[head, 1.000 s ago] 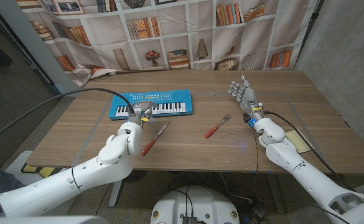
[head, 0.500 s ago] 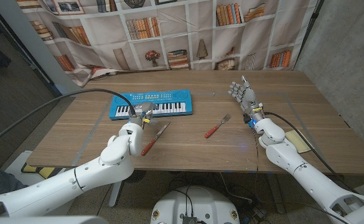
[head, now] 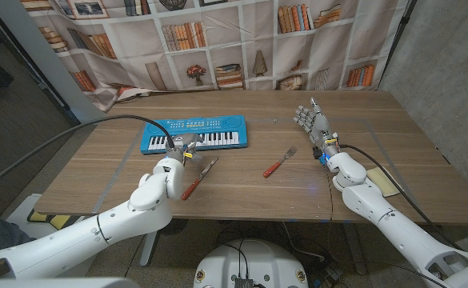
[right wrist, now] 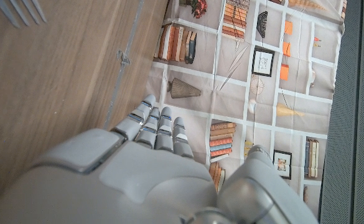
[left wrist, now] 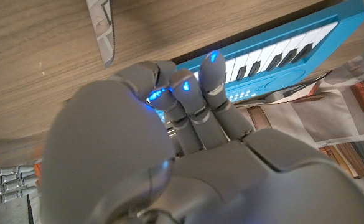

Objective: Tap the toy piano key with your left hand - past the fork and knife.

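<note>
Blue piano (head: pixel 195 133) at bench (head: pixel 242 196) far left. Left hand (head: pixel 182 149) at its near edge, fingers (left wrist: pixel 211 68) curled in, grasping nothing, beside knife (head: pixel 199 178). Fork (head: pixel 279 162) right of knife. Right hand (head: pixel 315 124) released, idle. Step: reaching keys. Next: extend finger, press key.

Beyond the grey left hand (head: pixel 179 152), the toy piano (head: pixel 195 133) is bright blue with white and black keys; beside it, a red-handled knife (head: pixel 198 178) and fork (head: pixel 279 162).
</note>
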`<state>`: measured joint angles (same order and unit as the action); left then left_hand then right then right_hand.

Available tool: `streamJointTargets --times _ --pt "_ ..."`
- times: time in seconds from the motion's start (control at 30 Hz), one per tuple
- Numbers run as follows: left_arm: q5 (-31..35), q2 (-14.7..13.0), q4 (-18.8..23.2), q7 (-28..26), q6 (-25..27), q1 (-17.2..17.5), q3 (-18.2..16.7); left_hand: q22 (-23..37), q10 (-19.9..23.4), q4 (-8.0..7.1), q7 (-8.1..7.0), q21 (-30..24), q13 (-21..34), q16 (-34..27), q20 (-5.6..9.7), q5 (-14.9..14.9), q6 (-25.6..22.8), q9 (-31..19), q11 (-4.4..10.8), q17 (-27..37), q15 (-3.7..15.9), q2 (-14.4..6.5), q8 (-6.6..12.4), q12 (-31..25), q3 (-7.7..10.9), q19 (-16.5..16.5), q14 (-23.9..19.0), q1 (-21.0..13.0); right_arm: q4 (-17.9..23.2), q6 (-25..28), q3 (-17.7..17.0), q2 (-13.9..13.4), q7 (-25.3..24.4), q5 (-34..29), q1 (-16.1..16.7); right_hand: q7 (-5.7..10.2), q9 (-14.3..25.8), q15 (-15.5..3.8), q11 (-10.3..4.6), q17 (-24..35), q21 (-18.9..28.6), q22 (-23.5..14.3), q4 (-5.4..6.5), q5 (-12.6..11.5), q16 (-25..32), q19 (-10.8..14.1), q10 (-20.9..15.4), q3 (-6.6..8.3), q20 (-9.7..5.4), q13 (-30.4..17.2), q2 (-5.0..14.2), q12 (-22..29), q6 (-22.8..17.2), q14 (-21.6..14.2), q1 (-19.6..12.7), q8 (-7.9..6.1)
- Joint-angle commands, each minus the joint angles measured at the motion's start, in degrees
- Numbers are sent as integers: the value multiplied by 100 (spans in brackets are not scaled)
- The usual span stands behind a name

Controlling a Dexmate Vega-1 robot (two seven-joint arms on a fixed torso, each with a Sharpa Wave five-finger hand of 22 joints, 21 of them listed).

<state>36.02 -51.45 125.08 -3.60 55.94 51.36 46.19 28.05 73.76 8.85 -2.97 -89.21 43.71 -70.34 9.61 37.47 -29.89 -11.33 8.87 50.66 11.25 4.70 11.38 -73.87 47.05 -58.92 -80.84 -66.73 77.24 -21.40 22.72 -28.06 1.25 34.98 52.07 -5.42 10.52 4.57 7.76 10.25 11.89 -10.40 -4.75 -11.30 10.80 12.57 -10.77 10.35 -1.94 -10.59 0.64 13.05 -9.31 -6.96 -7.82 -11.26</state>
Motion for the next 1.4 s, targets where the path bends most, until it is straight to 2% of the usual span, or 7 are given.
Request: streamJointTargets --times 0.03,0.47,1.4 --pt "1 59 -92 -3 -74 -1 -21 -45 26 26 -15 3 4 -7 260 -30 -25 -20 -42 14 41 -39 -14 29 -8 44 -19 -33 71 70 -18 -31 -43 20 32 -6 20 3 -7 27 9 -19 -18 21 19 65 -40 21 4 -14 16 -11 -51 -45 -37 -3" --pt "-166 78 -134 -98 -139 97 -153 -76 22 30 -12 -20 20 14 261 -56 -52 -22 -27 -27 43 -35 -26 56 -22 19 -2 -28 94 132 8 -55 -22 -7 -23 2 20 3 -7 27 10 -19 -22 22 16 78 -42 17 7 -14 19 -16 -49 -53 -40 0" --pt "-329 88 -298 21 -325 -30 -96 -34 41 30 7 -50 -12 -38 261 -135 11 -22 9 -4 43 -26 -39 165 7 -17 -10 -3 166 132 31 -50 -95 -68 3 12 20 4 -7 28 3 -19 -27 25 10 82 -46 6 18 -15 18 -25 -38 -60 -39 7"
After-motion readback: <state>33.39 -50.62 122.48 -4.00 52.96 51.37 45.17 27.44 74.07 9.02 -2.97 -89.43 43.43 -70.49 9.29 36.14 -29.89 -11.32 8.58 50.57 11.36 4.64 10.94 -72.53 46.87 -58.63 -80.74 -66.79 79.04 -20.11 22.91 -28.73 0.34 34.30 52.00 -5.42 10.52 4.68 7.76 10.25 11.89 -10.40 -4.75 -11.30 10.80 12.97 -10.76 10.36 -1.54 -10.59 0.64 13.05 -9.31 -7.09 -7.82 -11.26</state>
